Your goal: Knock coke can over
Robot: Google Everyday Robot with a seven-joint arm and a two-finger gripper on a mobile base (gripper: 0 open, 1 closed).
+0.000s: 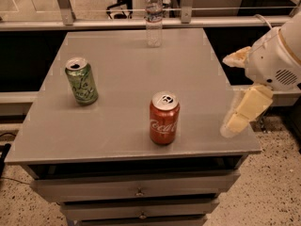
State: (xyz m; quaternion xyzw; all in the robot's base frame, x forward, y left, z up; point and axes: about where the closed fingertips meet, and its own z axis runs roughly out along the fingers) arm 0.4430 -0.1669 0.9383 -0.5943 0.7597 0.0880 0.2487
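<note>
The red coke can (164,118) stands upright near the front middle of the grey cabinet top (117,126), silver top and pull-tab facing up. My gripper (227,94) hangs at the right edge of the cabinet top, to the right of the can and apart from it. Its two pale yellow fingers are spread open, one finger (236,58) higher and further back, the other finger (244,111) lower, over the table's right edge. Nothing is held.
A green can (82,80) stands upright at the left. A clear plastic bottle (154,17) stands at the back middle edge. Metal rails run behind the cabinet. Drawers sit below its front edge, with speckled floor around.
</note>
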